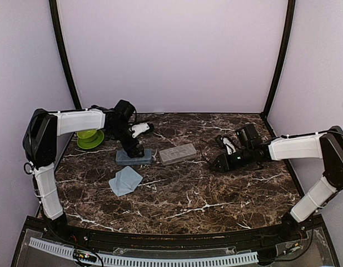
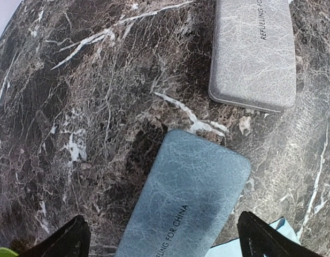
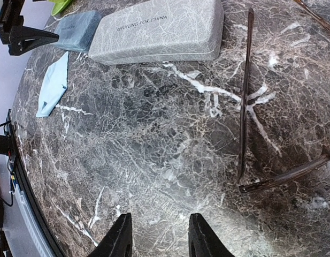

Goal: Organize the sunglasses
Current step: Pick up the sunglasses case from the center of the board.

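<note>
Two wrist views split the evidence: only the right one shows us the dark-framed sunglasses (image 3: 244, 107), lying unfolded on the table beside the right gripper (image 3: 156, 238), whose fingers stand partly apart on nothing. Only the left one shows the left gripper (image 2: 165, 241) spread wide astride the blue-grey case (image 2: 186, 198). We note that case and the grey case (image 2: 255, 53) both shut, contents unseen, on a dark, white-veined marble table (image 1: 188, 200) with a light blue cloth (image 1: 125, 180), between pale lilac walls (image 1: 171, 55).
</note>
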You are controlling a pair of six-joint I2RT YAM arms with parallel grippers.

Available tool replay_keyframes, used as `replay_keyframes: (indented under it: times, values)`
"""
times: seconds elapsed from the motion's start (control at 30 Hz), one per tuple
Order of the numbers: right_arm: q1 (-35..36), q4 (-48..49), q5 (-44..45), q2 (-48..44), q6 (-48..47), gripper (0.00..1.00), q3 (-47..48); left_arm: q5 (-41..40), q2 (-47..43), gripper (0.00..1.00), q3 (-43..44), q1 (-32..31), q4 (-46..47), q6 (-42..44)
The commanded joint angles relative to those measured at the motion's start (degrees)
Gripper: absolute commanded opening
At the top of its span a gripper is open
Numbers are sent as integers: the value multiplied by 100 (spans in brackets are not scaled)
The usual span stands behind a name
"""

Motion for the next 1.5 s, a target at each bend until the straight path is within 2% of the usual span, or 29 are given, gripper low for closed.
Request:
replay_keyframes:
  times: [0.0, 0.47, 0.63, 0.77, 1.03, 1.27, 1.47]
  values:
    - [-34, 259, -74, 28, -95, 37, -136, 271, 343, 99, 299, 55, -457, 150]
    - [-34, 259, -74, 91, -92, 37, -114, 522, 856, 99, 434, 75, -536, 150]
    - [-34, 262, -78, 106, -84, 37, -125, 591, 935, 95, 445, 81, -588, 27]
    - [-35, 268, -106, 97, -59, 37, -103, 567, 937, 87, 485, 87, -728, -173]
    - [-34, 171, -52, -58, -15, 37, -32, 219, 826, 63, 866, 76, -836, -379]
    - [-28, 118, 69, -244, 93, 36, 42, -405, 378, 57, 1287, -4, -654, -420]
    - [155, 266, 32, -336, 105, 38, 238, -158, -57, 54, 1253, -519, -575, -1036]
